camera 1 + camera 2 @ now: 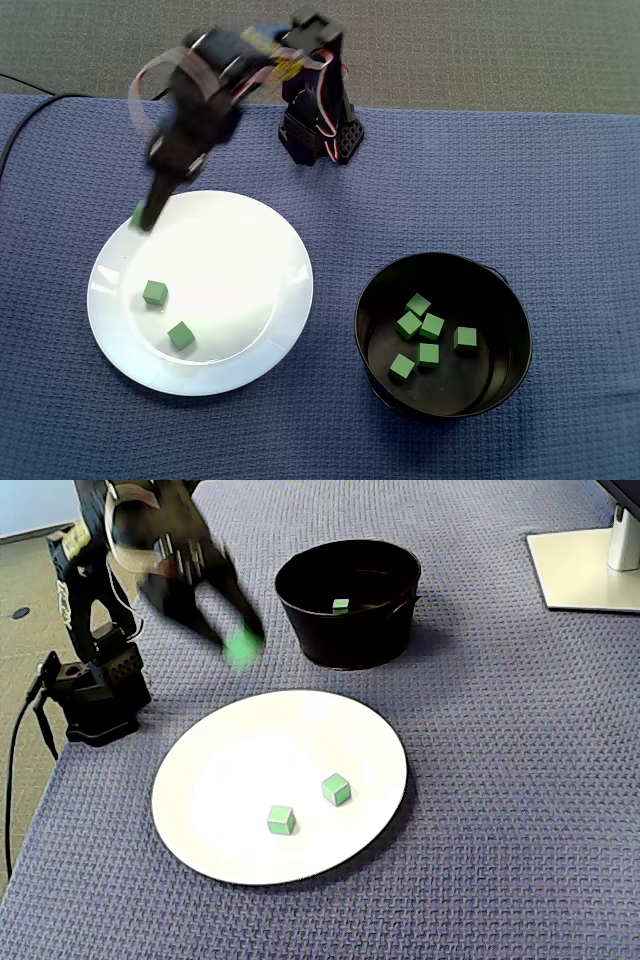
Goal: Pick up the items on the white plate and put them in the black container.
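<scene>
End effector [146,216] tilted downward, clasping green cube [241,647], near white plate [235,265]

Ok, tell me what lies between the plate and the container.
Only bare cloth, in both fixed views, between plate and container. The gripper, holding a cube, is at the plate's far edge.

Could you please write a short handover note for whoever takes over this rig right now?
The gripper looks shut on a green cube, raised near the plate's rim; the arm is motion-blurred.
White plate: two remaining cubes, lying apart.
Black container: six delivered cubes inside.
Done: six in, a seventh in hand.
Left: drop the green cube into the black container, then fetch the last two.
</scene>
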Controlling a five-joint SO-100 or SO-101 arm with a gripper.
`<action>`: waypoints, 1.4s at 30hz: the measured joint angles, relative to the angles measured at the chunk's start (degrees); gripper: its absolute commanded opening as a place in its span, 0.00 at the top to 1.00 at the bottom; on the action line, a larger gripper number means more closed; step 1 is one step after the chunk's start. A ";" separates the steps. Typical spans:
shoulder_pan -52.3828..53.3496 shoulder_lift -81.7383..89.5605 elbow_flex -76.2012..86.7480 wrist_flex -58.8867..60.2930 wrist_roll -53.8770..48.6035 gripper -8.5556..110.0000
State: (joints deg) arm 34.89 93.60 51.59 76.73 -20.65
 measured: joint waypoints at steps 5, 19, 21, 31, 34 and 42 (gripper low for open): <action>-14.94 8.17 -0.79 -5.27 1.85 0.93; -56.34 0.18 23.20 -11.43 2.02 0.93; -57.57 -2.90 28.74 -14.50 2.02 0.93; -59.15 -8.70 39.64 -21.27 3.08 0.77; -59.15 -8.70 39.55 -19.86 3.08 0.74; -52.38 -0.53 25.14 -2.11 2.02 0.70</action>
State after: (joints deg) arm -17.49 93.08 76.73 74.62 -18.63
